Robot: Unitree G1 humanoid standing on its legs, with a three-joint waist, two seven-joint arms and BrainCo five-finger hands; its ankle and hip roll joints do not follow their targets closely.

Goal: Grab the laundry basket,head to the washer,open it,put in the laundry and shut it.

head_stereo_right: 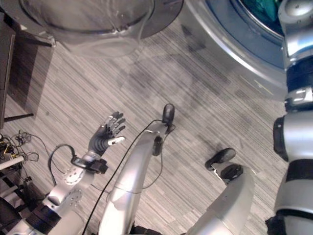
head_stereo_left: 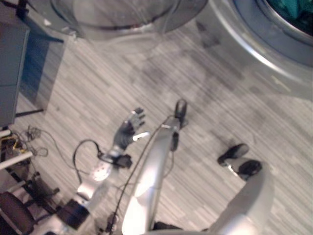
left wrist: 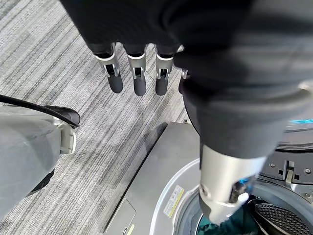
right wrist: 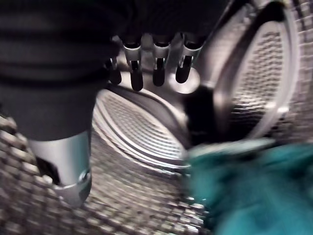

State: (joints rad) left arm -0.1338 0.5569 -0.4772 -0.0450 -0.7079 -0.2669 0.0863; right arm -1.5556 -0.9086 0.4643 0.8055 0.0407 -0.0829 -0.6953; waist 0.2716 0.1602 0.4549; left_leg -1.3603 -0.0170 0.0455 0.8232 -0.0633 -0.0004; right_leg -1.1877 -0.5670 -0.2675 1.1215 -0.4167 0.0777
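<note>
The washer's round glass door (head_stereo_left: 112,14) hangs open, swung out to the left of the drum opening. The washer's grey front ring (head_stereo_left: 254,44) curves across the upper right. Teal laundry (head_stereo_right: 261,7) lies inside the drum. My right hand (right wrist: 156,68) is inside the perforated steel drum (right wrist: 132,127) with fingers straight and nothing in them. The teal laundry (right wrist: 254,186) lies just beside it, apart from the fingers. My left hand (head_stereo_left: 128,129) hovers over the striped floor well left of the washer, open and empty; its fingers (left wrist: 137,73) are straight in the left wrist view too.
A dark cabinet (head_stereo_left: 12,68) stands at the left edge, with loose cables (head_stereo_left: 29,137) on the floor below it and a dark chair seat (head_stereo_left: 14,210) in the lower left corner. Grey striped floor (head_stereo_left: 98,83) lies between cabinet and washer.
</note>
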